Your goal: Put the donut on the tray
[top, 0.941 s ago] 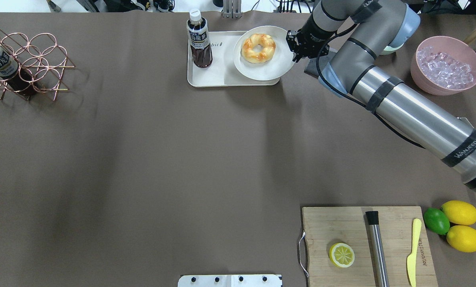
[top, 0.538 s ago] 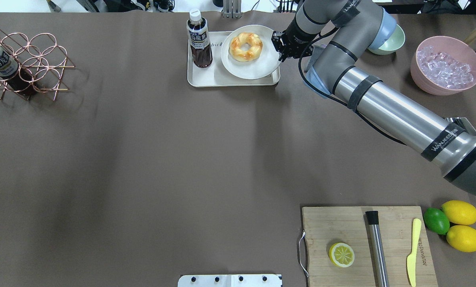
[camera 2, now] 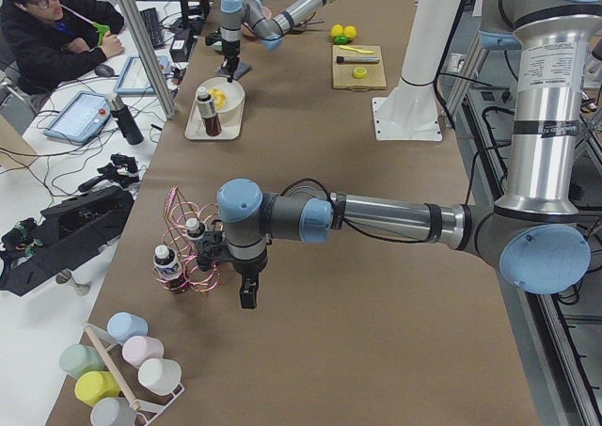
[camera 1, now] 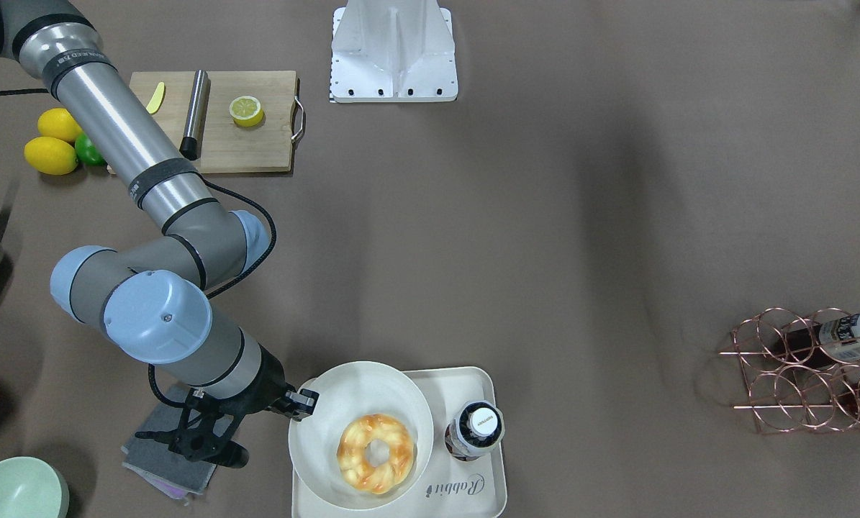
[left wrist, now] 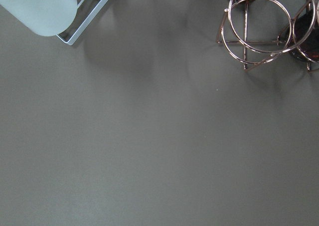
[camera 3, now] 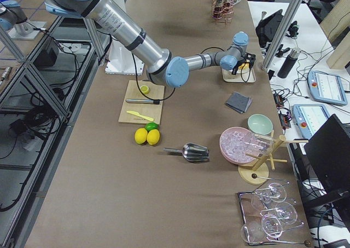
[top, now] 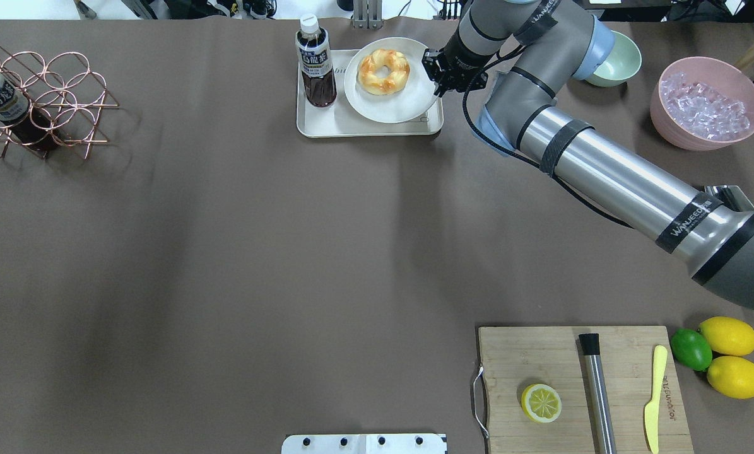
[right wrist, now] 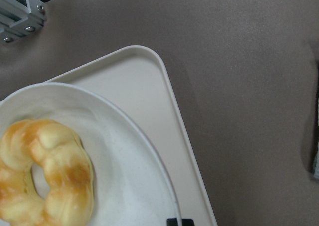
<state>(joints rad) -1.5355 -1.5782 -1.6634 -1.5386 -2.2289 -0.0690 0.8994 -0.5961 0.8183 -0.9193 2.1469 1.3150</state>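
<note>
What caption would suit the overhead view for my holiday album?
Robot's right tool holds a white plate with a donut at the cream tray, beside a bottle.

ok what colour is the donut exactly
Golden-orange donut with pale cream patches along its twists. The right wrist view shows it best.

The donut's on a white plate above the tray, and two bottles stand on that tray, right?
Not quite. Only one bottle stands on the tray, as the overhead view shows. The rest holds: the donut is on the white plate above the tray.
</note>
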